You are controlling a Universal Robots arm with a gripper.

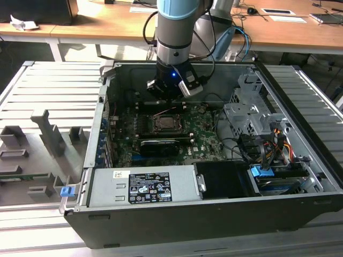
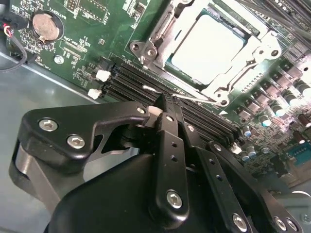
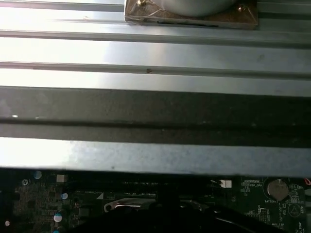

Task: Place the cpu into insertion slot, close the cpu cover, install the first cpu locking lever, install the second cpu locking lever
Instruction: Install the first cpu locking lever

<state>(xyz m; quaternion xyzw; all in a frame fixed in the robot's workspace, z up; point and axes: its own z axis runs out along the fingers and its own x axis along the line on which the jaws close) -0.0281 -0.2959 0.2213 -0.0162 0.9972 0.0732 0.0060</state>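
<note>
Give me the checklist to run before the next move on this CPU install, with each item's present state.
1. cpu lying flat, square inside the frame: ok.
2. cpu cover down around the cpu: ok.
3. Pincer shut, its tip beside the wire lever: ok.
4. That lever hooked under its latch: cannot tell.
5. Pincer tip clear of the memory slots next to it: cannot tell.

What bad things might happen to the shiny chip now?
The gripper sits right by the thin locking lever. It could slip off and scrape the black memory slots beside it. A crooked push might press the cpu cover unevenly onto the cpu.
</note>
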